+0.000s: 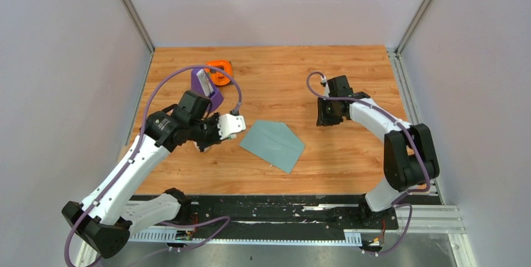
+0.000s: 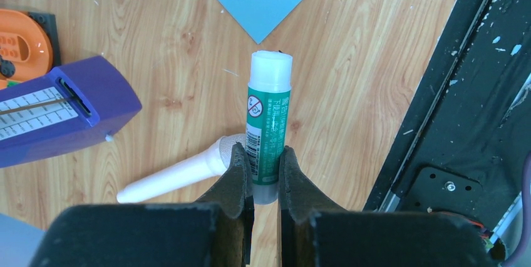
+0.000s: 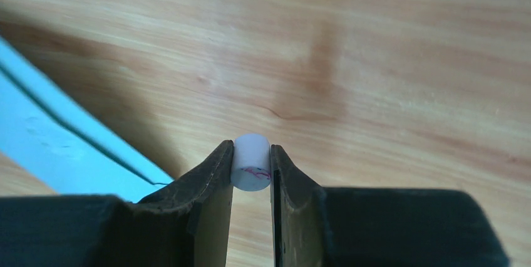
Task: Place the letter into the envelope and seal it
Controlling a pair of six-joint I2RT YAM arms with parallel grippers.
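Pale grey walls [image 1: 62, 60] enclose one wood-grain bench [image 1: 350, 154]. Far left: one purple box [image 1: 211, 91], one round orange object [image 1: 220, 69]. The left tool [image 2: 258, 154] pinches one green-labelled white glue stick [image 2: 270, 110]. One slate-teal paper envelope [image 1: 273, 145] lies centre. The right tool [image 3: 252, 154] clamps one white cap [image 3: 252, 170].

Counter [image 1: 350, 79] layout.
Envelope [image 1: 272, 145] lies flat at centre of counter; box [image 1: 211, 96] stands behind-left of it, round item [image 1: 220, 70] just behind box.
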